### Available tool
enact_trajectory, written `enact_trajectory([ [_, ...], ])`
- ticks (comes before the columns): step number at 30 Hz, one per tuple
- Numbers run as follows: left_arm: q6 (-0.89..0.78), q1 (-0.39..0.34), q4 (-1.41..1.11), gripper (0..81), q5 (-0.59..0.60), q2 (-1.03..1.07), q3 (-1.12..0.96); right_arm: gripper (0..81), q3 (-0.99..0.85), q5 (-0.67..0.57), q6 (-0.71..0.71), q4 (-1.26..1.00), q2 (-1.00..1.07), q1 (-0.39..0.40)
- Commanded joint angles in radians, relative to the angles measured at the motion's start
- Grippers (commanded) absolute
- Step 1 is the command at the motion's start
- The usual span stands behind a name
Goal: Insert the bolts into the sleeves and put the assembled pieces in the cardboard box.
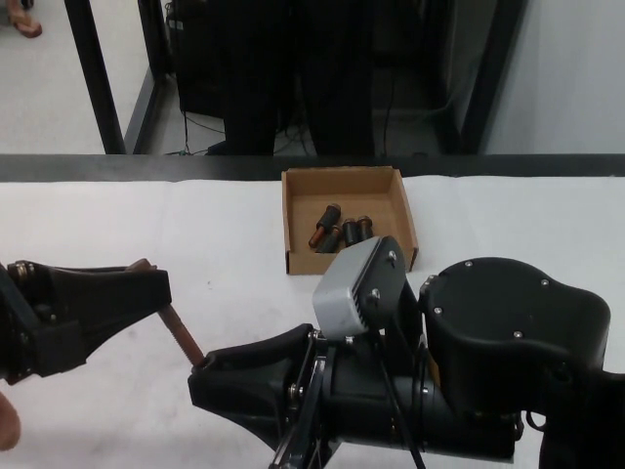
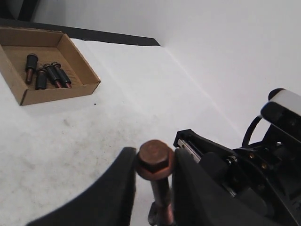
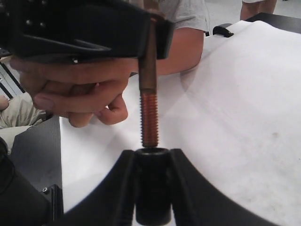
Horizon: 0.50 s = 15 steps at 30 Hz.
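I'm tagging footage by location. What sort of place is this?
Probably a robotics lab or test workshop: a white-covered bench, black frame posts and cabled dark equipment on a bare floor behind it.

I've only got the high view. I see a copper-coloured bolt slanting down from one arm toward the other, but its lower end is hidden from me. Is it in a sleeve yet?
Observer: Barely. In the right wrist view, the copper-coloured threaded bolt has its tip right at the mouth of the black cylindrical sleeve, and nearly all the thread is outside.
Operator: What holds the sleeve?
Observer: The right gripper, with a finger shut against it on each side.
Operator: And the bolt's top end?
Observer: The left wrist view shows the left gripper clamped on the shank just under its hexagonal head.
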Motion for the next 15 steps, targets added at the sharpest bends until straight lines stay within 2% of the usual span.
enact_trajectory([
  [1,0.007,-0.002,-0.025,0.8,0.039,-0.009,-0.003,0.2,-0.014,-0.011,-0.005,-0.004,-0.003,0.001],
  [6,0.007,-0.005,-0.025,0.8,0.061,-0.009,-0.003,0.2,-0.015,0.005,-0.005,-0.004,-0.003,0.001],
  [15,0.031,-0.055,-0.022,0.8,0.059,-0.009,-0.003,0.2,-0.016,0.017,-0.005,-0.012,-0.003,0.001],
])
